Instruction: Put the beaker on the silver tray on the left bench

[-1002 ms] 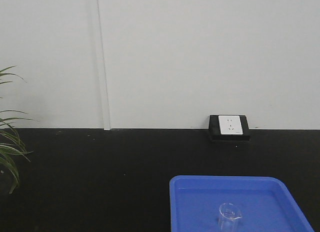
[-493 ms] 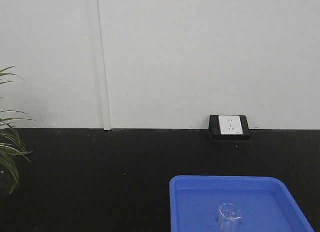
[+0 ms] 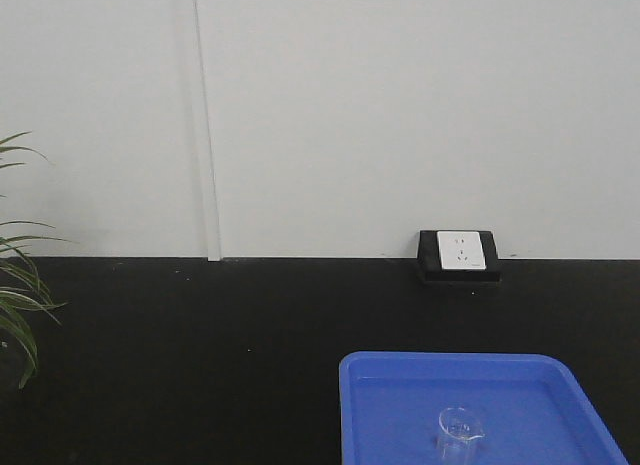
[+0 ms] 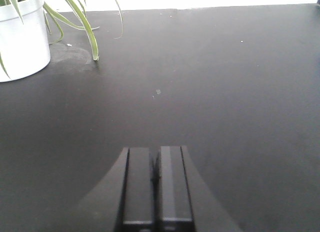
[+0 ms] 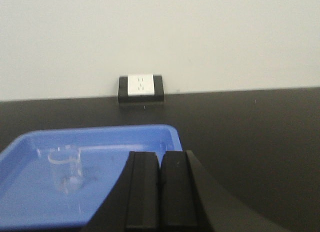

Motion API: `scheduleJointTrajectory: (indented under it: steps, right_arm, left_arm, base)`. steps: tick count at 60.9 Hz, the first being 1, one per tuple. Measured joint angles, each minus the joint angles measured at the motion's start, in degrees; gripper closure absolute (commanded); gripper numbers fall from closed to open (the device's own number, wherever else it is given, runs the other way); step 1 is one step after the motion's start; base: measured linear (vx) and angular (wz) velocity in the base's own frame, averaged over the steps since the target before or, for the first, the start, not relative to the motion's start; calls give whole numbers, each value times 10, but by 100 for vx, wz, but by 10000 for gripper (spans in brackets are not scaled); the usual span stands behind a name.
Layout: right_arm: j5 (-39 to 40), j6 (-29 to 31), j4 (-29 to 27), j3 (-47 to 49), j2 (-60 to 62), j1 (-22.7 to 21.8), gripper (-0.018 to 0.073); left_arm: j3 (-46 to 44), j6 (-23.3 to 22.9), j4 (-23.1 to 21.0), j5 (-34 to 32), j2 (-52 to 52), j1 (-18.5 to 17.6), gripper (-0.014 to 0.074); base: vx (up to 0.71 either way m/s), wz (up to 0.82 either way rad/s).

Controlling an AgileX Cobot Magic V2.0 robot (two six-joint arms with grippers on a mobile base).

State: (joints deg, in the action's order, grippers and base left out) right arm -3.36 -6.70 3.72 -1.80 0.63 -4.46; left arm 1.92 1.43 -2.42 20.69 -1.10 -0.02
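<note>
A small clear glass beaker (image 3: 459,433) (image 5: 65,169) stands upright inside a bright blue tray (image 3: 400,395) (image 5: 115,137) on the black benchtop (image 3: 200,365). In the right wrist view my right gripper (image 5: 160,154) is shut and empty, to the right of the beaker over the tray's near right part. My left gripper (image 4: 156,152) is shut with nothing in it, over bare black bench (image 4: 225,92). The silver tray is out of view. Neither gripper shows in the front view.
A white pot with a green plant (image 4: 22,37) stands at the far left of the bench; its leaves (image 3: 15,305) show at the front view's left edge. A white socket in a black box (image 3: 459,253) (image 5: 141,87) sits against the white wall.
</note>
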Motion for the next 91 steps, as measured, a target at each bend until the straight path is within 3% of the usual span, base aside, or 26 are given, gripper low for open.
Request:
scheduleJointTrajectory:
  steps: [11,34,57,67,77,91]
  right_arm:
    - [77,-27,0,1,0,0,571]
    - [-13,-41,9,194,-134,0,569]
    - [9,-35,30,208,-327,0,532]
    - [74,-35,30,209,-409,0,444]
    - [137,-35,30,209,-498,0,293]
    - [278,-36,30,210,-623,0,115]
  left_arm:
    - [0,0,0,0,0,0,595]
    - [0,0,0,0,0,0,595]
    - [0,0,0,0,0,0,595]
    - [0,0,0,0,0,0,595]
    - [0,0,0,0,0,0,595]
    - [0,0,0,0,0,0,595]
  base:
    - [0,0]
    - [0,0]
    - [0,0]
    - [0,0]
    - [0,0]
    - [0,0]
